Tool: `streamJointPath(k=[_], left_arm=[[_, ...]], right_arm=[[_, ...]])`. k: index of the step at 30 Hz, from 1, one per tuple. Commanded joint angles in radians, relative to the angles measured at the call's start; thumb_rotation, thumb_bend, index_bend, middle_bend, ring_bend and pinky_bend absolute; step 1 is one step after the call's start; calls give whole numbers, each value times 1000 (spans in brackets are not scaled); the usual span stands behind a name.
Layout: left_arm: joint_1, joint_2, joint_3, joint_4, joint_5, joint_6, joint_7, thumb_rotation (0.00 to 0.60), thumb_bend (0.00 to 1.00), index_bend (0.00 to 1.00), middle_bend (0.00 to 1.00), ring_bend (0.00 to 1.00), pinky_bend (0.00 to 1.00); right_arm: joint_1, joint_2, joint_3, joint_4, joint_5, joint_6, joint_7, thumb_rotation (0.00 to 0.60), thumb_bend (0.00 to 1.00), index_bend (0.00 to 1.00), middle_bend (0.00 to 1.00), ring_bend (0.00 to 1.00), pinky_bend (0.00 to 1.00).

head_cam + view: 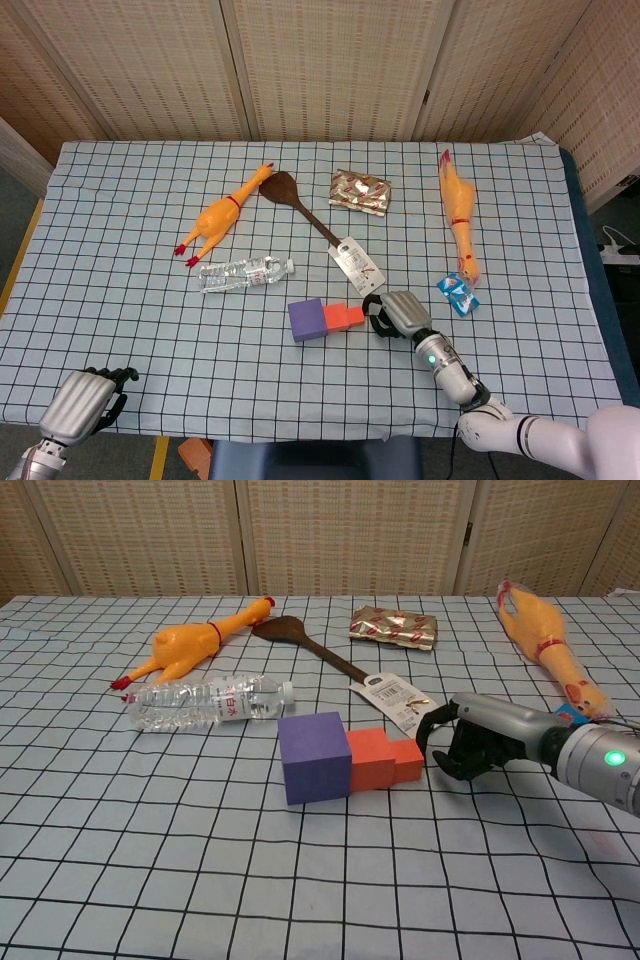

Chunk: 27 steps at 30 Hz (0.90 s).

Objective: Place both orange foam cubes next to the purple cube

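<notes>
Noting right hand [478, 742] low over the checked counter [200, 860], fingers [448, 764] curled inward, holding nothing, tips just beside the small orange cube [405, 761] on its outer face; contact itself impossible to confirm from either view.

Logging the row: purple cube [315, 757], then larger orange cube [370, 759] touching it, then the small cube pressed against the larger. All three sitting in one line running left to right across the chest view. Same row showing in head view, purple cube [306, 319] leftmost, right hand [398, 313] at the far end.

Key relation: row's long axis pointing straight at the right hand, cubes lying toward the robot's left from the fingers. Any further push travelling along that axis, into the purple block.

Left hand [85, 400] held above the near counter edge, well apart from the cubes, fingers curled in on nothing. Right hand clearly nearer.

Judging placement nearly or fully done; likely remaining move a further push leftward on the row with the right hand.
</notes>
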Motion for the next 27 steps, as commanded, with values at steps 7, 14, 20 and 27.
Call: streamJointPath(k=[7, 14, 20, 27], left_arm=[[0, 0, -1, 1, 0, 1, -1, 600, 497, 396, 526, 576, 597], [0, 0, -1, 0, -1, -1, 0, 600, 496, 396, 527, 576, 597], [0, 2, 0, 0, 0, 0, -1, 600, 496, 396, 526, 577, 598], [0, 2, -1, 2, 0, 2, -6, 600, 497, 396, 526, 577, 597]], right_arm=[[1, -8, -2, 11, -12, 4, 15, 600, 519, 453, 1000, 891, 941], [1, -10, -4, 8, -18, 3, 27, 600, 518, 453, 1000, 891, 941], [1, -12, -9, 14, -24, 6, 26, 600, 518, 449, 1000, 891, 941], [-42, 41, -32, 3, -54, 115, -96, 600, 454, 387, 1000, 889, 941]])
